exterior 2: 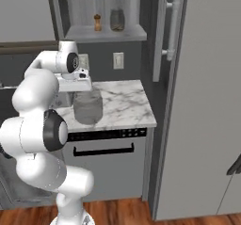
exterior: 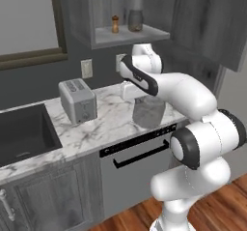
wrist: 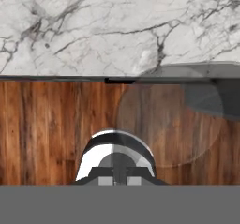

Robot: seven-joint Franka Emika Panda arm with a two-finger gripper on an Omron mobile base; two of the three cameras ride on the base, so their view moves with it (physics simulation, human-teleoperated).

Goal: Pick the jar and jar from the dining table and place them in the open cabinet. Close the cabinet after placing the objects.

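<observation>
Jars — two were in sight: one glass jar [exterior: 135, 20] stood on the shelf of the open cabinet [exterior: 126, 36], and a second, wider clear jar [exterior: 148, 111] was under the gripper [exterior: 140, 95], just above the front edge of the marble counter [exterior: 103, 123]. In the right base view the same pair showed as the shelf jar [exterior 2: 117, 19] and the wide jar [exterior 2: 87, 106] below the gripper [exterior 2: 81, 90]. The fingers were clenched as far as they went, with nothing between them; the hand view looked down through the jar's clear glass [wrist: 168, 120] onto the counter's edge and the wooden floor [wrist: 51, 129].

One small brown bottle [exterior: 115, 24] stood on the shelf, just left of the shelf jar and apart from it. One cabinet door [exterior 2: 165, 31] stood swung open to the right, with one long silver bar handle [exterior 2: 175, 26].

On the counter sat one silver toaster [exterior: 77, 100], well left of the wide jar, and one dark sink [exterior: 21, 133] further left. Two wall outlets [exterior: 87, 68] were on the dark backsplash. One dishwasher [exterior: 132, 169] with one black handle sat below the counter.

Any markings on the dishwasher's control strip were too small to read, and no label could be made out on either jar.
</observation>
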